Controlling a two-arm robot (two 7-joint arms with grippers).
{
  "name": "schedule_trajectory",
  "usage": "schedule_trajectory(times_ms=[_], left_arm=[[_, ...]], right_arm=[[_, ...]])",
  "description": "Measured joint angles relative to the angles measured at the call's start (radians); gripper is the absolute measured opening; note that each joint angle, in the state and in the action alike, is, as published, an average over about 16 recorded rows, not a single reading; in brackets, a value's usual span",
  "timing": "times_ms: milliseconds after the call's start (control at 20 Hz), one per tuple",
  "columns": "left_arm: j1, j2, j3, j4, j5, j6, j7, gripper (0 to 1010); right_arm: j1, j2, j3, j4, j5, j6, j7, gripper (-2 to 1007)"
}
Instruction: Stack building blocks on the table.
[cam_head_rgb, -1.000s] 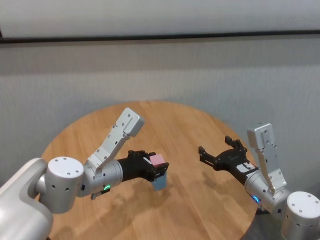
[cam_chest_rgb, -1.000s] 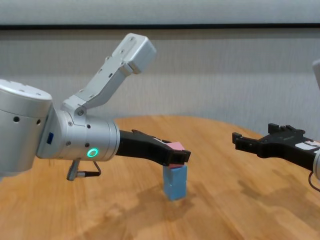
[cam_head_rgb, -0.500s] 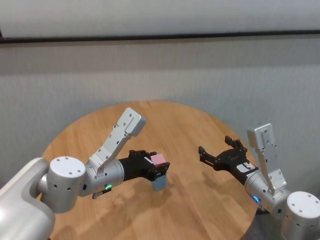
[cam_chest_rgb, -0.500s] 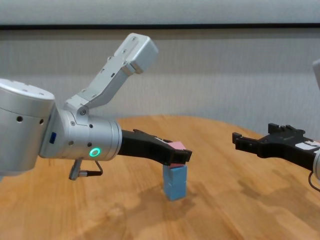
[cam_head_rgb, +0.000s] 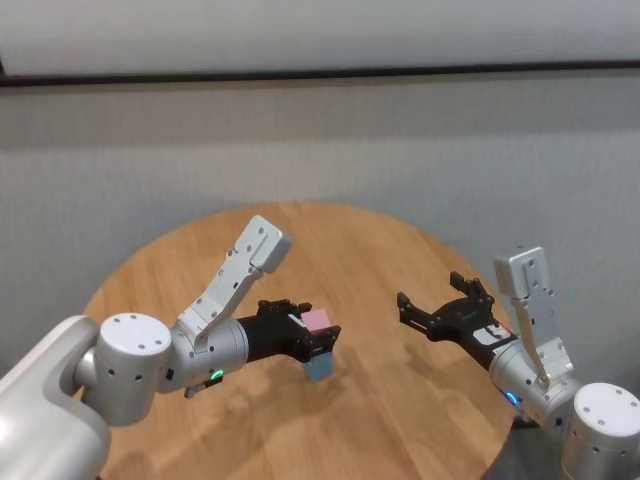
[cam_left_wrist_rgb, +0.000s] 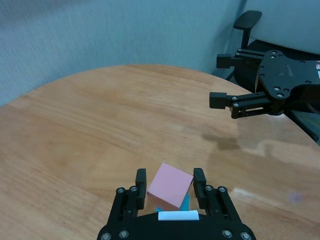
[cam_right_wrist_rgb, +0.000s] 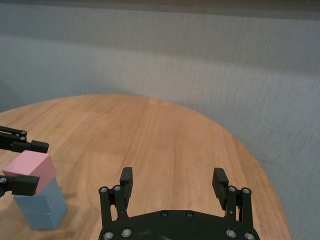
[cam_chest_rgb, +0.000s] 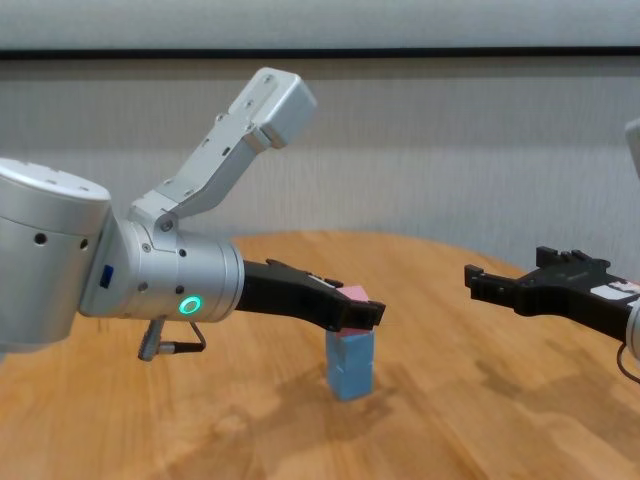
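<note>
My left gripper (cam_head_rgb: 318, 336) is opening around the pink cube (cam_head_rgb: 318, 319), which sits on top of two stacked light blue cubes (cam_head_rgb: 318, 365) near the middle of the round wooden table (cam_head_rgb: 380, 250). The left wrist view shows the fingers on both sides of the pink cube (cam_left_wrist_rgb: 170, 186), with a sliver of blue under it. The chest view shows the pink cube (cam_chest_rgb: 355, 294) resting on the blue stack (cam_chest_rgb: 350, 365). My right gripper (cam_head_rgb: 428, 293) is open and empty, hovering above the table to the right of the stack; its wrist view shows the stack (cam_right_wrist_rgb: 41, 205) farther off.
The table's right edge (cam_right_wrist_rgb: 260, 165) lies close under my right gripper. An office chair (cam_left_wrist_rgb: 248, 20) stands beyond the table's edge. A grey wall lies behind the table.
My left arm has shifted very slightly; the pink cube stays between its fingers on the blue stack. The right arm has not moved.
</note>
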Motion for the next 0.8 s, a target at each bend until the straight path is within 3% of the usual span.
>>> schedule_trajectory(times_ms=[400,800], left_arm=[[0.01,0.018,-0.023,-0.056,-0.012,0.008,0.005,843],[0.036,0.073,-0.07,-0.178,-0.032,0.02,0.029,982]], right_arm=[[0.0,0.0,0.0,0.0,0.0,0.0,0.0,1005],[0.0,0.0,0.0,0.0,0.0,0.0,0.0,1005]])
